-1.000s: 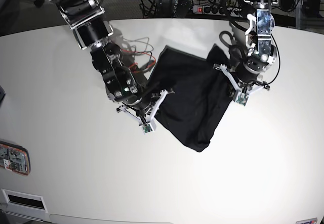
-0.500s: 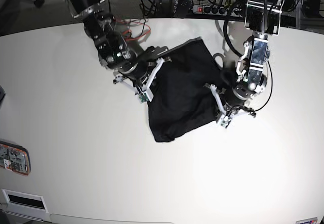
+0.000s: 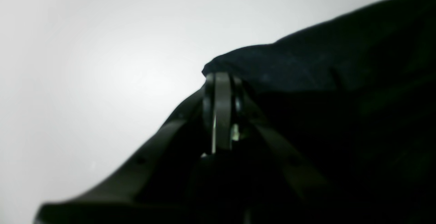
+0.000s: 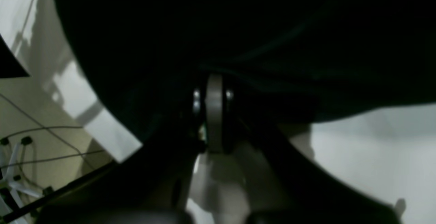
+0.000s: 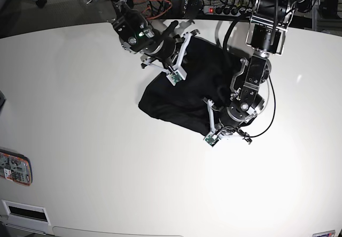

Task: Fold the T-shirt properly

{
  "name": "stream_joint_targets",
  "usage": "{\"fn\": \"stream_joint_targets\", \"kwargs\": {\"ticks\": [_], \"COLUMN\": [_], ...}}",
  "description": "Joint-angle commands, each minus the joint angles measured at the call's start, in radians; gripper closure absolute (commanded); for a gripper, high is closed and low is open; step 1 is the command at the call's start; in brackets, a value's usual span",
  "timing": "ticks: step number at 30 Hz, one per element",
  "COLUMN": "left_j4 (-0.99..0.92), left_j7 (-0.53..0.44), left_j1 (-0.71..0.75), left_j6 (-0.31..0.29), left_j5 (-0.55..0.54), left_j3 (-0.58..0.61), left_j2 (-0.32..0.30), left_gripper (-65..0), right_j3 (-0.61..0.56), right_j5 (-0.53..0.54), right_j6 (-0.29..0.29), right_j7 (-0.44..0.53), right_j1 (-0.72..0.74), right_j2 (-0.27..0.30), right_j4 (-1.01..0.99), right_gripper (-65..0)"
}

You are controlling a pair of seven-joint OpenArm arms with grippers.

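The T-shirt [image 5: 179, 95] lies bunched on the far middle of the white bench [image 5: 80, 140], a dark mass stretched between the two arms. The left gripper [image 5: 210, 120], on the right of the base view, is closed tight on a fold of the cloth at the shirt's near right edge; its wrist view shows the jaws pressed together with black fabric [image 3: 306, 64] draped over their tip. The right gripper [image 5: 183, 43], on the left of the base view, is also fully closed, pinching the shirt at its far edge, and its wrist view shows the cloth [image 4: 238, 30] hanging over the shut jaws.

Over the last second the whole arrangement has swung round. A second ago the right gripper held the near left of the shirt and the left gripper the far right corner; half a second ago the left gripper was already the nearer one; now the right gripper has gone to the far side and the left gripper has come nearer. The shirt has turned with them, and its loose corner, which trailed toward the near side, now points left.

This looks like a carrying or reorienting move rather than a finished fold: the cloth appears rumpled, with no crisp edges. It probably still needs to be laid flat before a proper fold can be made.
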Motion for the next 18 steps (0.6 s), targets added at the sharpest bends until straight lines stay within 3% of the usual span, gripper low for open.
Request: {"fn": "stream_joint_targets", "kwargs": {"ticks": [1, 12, 15, 18], "left_j4": [0.054, 0.339, 0.376, 0.388], "left_j7": [-0.04, -0.406, -0.555, -0.75], "left_j1": [-0.012, 0.22, 0.284, 0.34], "left_j6": [0.011, 0.011, 0.011, 0.011], "left_j5": [0.014, 0.117, 0.118, 0.111], "left_j3": [-0.03, -0.315, -0.366, -0.42], "left_j2": [-0.008, -0.008, -0.008, -0.006], "left_gripper": [0.0, 0.0, 0.0, 0.0], "right_j3": [0.031, 0.239, 0.239, 0.239], "right_j5": [0.004, -0.008, -0.105, -0.246], "right_j6": [0.001, 0.001, 0.001, 0.001], "right_j7": [0.026, 0.172, 0.219, 0.285], "right_j1": [0.008, 0.013, 0.013, 0.013], "right_j2": [0.0, 0.028, 0.078, 0.086], "right_j4": [0.023, 0.064, 0.09, 0.118], "right_gripper": [0.0, 0.0, 0.0, 0.0]}}
